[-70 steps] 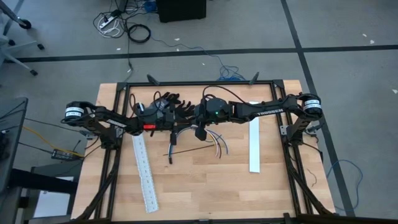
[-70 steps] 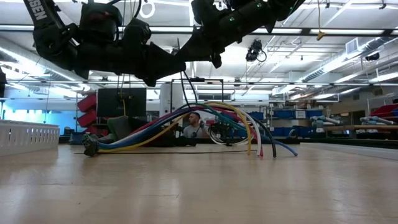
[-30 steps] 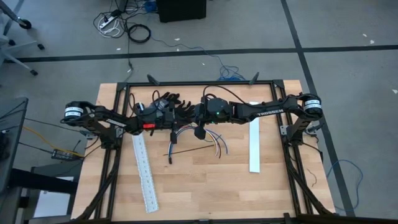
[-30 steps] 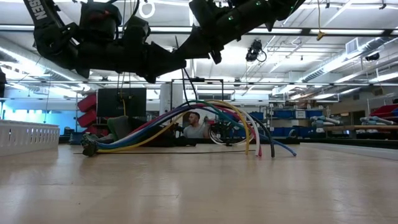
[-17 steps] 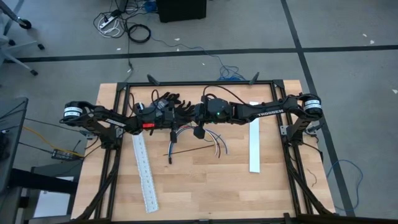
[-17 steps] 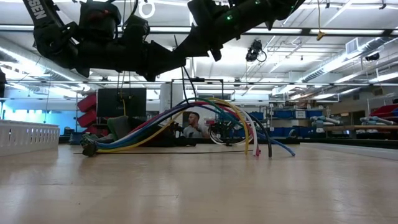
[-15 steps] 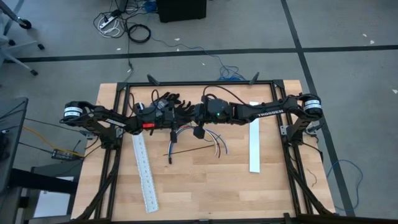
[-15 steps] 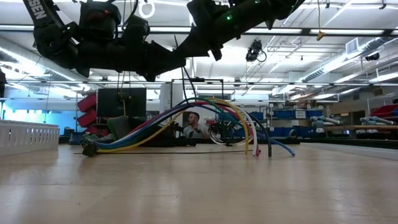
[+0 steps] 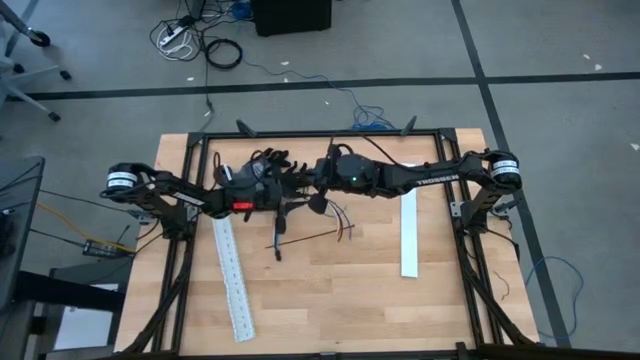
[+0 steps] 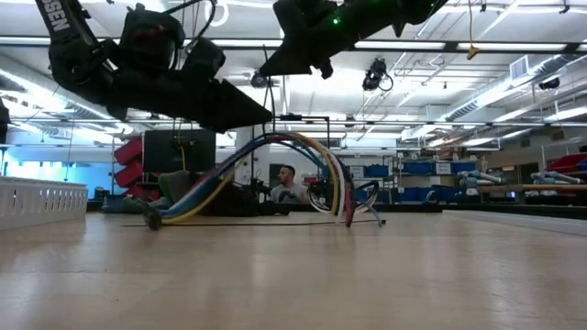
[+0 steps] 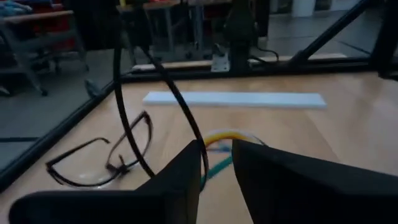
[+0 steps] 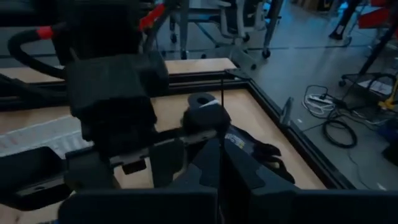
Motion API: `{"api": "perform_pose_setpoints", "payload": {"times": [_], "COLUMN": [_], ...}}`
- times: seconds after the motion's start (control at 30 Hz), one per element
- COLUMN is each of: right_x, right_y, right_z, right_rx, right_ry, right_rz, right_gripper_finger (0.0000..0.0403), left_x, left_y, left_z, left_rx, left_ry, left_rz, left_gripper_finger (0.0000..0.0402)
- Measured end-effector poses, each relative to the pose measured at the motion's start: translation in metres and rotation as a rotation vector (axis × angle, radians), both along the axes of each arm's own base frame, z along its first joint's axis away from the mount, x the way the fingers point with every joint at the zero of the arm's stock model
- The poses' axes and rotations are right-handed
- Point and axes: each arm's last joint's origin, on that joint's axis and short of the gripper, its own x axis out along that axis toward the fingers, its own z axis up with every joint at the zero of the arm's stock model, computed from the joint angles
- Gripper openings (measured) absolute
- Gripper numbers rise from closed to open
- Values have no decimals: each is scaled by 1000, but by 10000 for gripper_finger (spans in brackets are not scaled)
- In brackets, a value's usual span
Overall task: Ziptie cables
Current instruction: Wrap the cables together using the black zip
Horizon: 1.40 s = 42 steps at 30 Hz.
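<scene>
Table [image 9: 330,300]: a wooden top in a dark frame, filling the lower centre of the high view. Both my arms reach in from its sides and meet just above centre frame.

White strips: two long flat pieces lie on the wood. The slotted strip [image 9: 232,275] sits lower left of centre, and the plain strip [image 9: 410,235] sits right of centre. Both are well apart from the wires.

Cables [image 10: 204,190]: one bundle of coloured wires. In the low view it rises from the board at left of centre, arches up under my two grippers, and comes down again right of centre. One end rests on the wood. The top of the arch is close beneath my left gripper.

Left gripper [image 11: 217,146]: centre frame in the high view, above the bundle. The jaws stand slightly parted. Yellow and green wire shows through the gap between them. They grip no wire.

Right gripper [image 12: 221,146]: just right of the left one and higher in the low view. The jaws are pressed together. A thin black strand [image 12: 222,106] comes up out of the seam between them.

Safety glasses [image 11: 106,155]: lying on the wood at lower left of the left wrist view, apart from the wires.
</scene>
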Motion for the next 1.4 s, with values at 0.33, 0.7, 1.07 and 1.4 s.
{"api": "perform_pose_setpoints", "payload": {"times": [0.33,0.7,1.07,1.4], "right_x": [-1,-2,-2,-3], "right_y": [4,4,4,-1], "right_z": [-9,-13,-13,-14], "right_rx": [97,157,159,157], "right_ry": [61,89,89,94], "right_rz": [96,128,128,125], "right_gripper_finger": [0,0,0,0], "left_x": [-9,-21,-7,-7], "left_y": [1,0,8,8], "left_z": [-8,1,4,9], "left_rx": [42,34,16,-57], "left_ry": [35,-139,-94,-151], "left_rz": [83,-3,-10,-8], "left_gripper_finger": [88,89,159,218]}}
